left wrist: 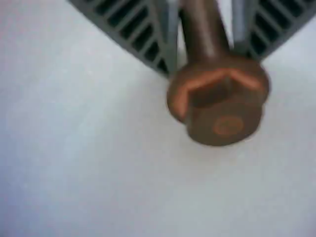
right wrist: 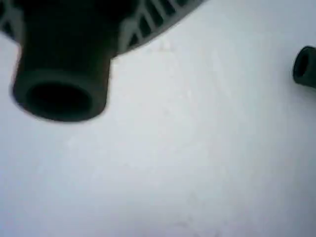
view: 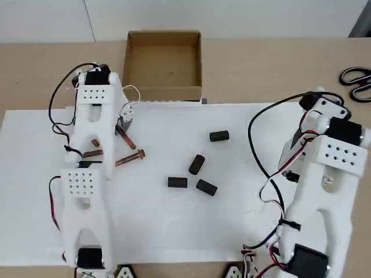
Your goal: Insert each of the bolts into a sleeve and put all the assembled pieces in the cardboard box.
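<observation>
Where the white mat [view: 174, 231] covers the table [view: 261, 63], four black sleeves lie loose near its middle. A lone sleeve [view: 219, 136] lies nearer the cardboard box [view: 165, 92], and a cluster of three sleeves [view: 197, 164] lies close together but not touching.

A fifth, the held sleeve [right wrist: 61, 74], is clamped in the right gripper [right wrist: 69, 29] with its open bore toward the wrist camera, above the mat. A loose sleeve [right wrist: 305, 66] lies farther off in that view.

Bolts in evidence: four.
- The held bolt [left wrist: 217, 98] is pinched by its shank in the left gripper [left wrist: 202, 57], flanged hex head outward, close over the mat. Contact with the mat cannot be told. From above it slants out below that gripper.
- A loose bolt [view: 130, 157] lies on the mat just beside it.
- Two partly covered bolts [view: 93, 153] show from under the left arm [view: 95, 110], which hides most of each.

The cardboard box stands open side up on the bare table at the mat's far edge, well apart from every sleeve. Scissors [view: 356, 81] lie on the bare table beyond the right arm [view: 324, 174].
</observation>
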